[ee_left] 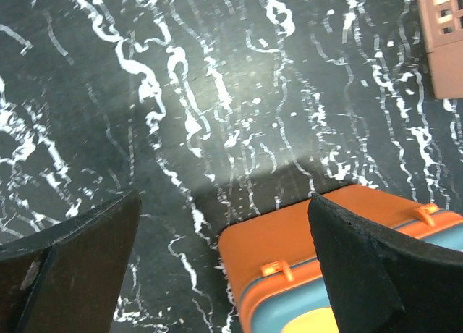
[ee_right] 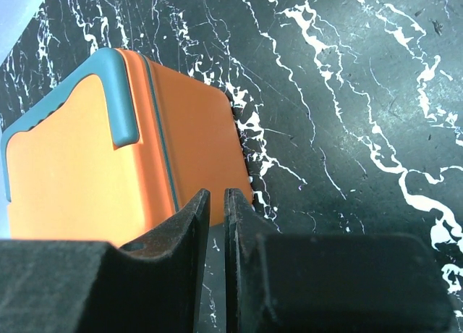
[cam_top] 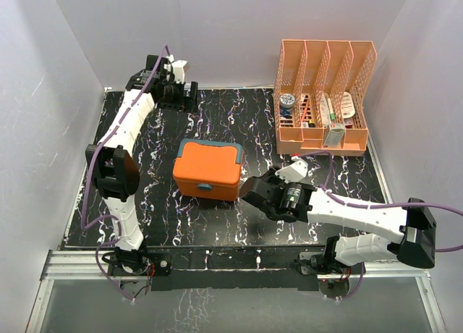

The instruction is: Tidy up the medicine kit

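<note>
Marbled desk is carrying the closed medicine kit at centre, contents hidden; right gripper, nearly closed, is sitting just at its 4 o'clock; left gripper is gaping at 11 o'clock.

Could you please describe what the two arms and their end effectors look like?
The left arm and right arm share a look: white shell links, black joint housings, and a purple cable trailing along each. The left end effector and right end effector have matte black, wedge-shaped fingers.
</note>
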Motion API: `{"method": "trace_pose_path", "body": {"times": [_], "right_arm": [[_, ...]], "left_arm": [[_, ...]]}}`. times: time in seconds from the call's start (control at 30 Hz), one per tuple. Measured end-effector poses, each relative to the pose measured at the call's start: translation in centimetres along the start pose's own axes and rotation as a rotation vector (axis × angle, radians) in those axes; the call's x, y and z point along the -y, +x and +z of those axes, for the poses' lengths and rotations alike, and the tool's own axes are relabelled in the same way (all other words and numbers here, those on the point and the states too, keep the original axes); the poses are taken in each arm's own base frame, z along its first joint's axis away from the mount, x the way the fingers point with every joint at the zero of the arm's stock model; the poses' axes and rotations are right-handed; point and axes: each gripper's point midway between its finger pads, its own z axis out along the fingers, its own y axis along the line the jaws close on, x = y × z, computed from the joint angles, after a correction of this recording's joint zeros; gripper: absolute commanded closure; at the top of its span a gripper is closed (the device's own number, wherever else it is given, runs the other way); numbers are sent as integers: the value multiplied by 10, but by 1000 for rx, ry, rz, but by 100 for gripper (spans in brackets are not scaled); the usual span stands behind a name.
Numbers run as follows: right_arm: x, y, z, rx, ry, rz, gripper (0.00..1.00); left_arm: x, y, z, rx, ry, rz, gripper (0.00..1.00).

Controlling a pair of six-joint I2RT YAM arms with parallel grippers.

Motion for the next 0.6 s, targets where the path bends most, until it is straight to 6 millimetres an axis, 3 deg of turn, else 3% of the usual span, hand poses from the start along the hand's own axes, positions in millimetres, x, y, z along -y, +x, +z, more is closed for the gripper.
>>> {"method": "trace_pose_path", "body": {"times": [0.1,0.3,0.4,0.6], "right_arm": [[1,0,3,10,6,-13,87],[1,-4,24,41,37,-18,88],[0,-9,32,56,45,-19,88],[-1,-9,35,55,46,-24,88]], "left_arm": [[-21,12,0,-23,-41,-18,1],[-52,71,-6,-146,-103,-39,1],[-57,99,-14,-198,-128,-18,1],[-57,127,-37,-236,-153,53,1]]}}
